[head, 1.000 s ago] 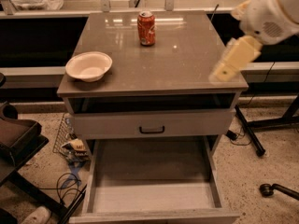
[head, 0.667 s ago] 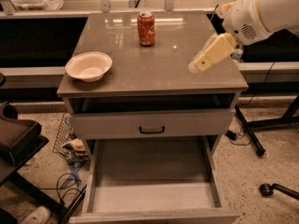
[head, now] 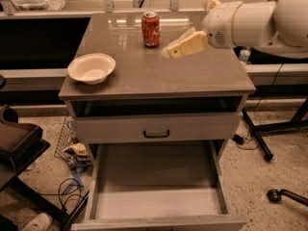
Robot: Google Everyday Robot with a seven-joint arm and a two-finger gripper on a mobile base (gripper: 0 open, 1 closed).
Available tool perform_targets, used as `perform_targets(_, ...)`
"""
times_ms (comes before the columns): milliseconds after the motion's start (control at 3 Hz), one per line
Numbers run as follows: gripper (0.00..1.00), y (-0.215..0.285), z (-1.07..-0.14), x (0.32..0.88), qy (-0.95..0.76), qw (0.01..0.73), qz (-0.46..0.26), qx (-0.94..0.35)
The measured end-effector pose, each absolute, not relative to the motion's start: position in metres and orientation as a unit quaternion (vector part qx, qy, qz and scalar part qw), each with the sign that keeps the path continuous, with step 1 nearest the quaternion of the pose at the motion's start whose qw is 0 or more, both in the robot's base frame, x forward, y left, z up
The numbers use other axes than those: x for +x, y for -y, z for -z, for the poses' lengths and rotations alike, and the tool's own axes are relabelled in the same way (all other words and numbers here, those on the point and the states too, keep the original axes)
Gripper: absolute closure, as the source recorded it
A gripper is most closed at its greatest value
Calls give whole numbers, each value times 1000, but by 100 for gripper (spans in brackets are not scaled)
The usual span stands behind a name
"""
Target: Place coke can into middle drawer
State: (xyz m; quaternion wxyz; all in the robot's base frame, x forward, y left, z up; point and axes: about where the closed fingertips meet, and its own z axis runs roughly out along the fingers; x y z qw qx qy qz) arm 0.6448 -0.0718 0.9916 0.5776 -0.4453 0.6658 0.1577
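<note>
The coke can (head: 150, 29), red-orange with a silver top, stands upright near the back middle of the grey cabinet top (head: 159, 76). The middle drawer (head: 156, 196) is pulled out below, its pale floor bare. My gripper (head: 173, 51) hangs over the cabinet top, to the right of the can and a little nearer the front, apart from it. It points left toward the can. The white arm reaches in from the upper right.
A white bowl (head: 91, 68) sits on the left of the cabinet top. The upper drawer front with a black handle (head: 156, 134) is shut. A clear bottle (head: 244, 56) stands behind the right edge. Cables and clutter (head: 72, 153) lie on the floor at left.
My gripper has moved left and toward the back across the cabinet top, from the right edge to close beside the can. The can and bowl have not moved.
</note>
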Motion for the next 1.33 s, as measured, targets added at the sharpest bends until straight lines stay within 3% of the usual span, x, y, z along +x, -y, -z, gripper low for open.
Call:
perform_targets(667, 0, 71, -1008, 657, -658, 605, -143, -425)
perform_targets(1333, 0, 71, -942, 772, -727, 608, -165, -271)
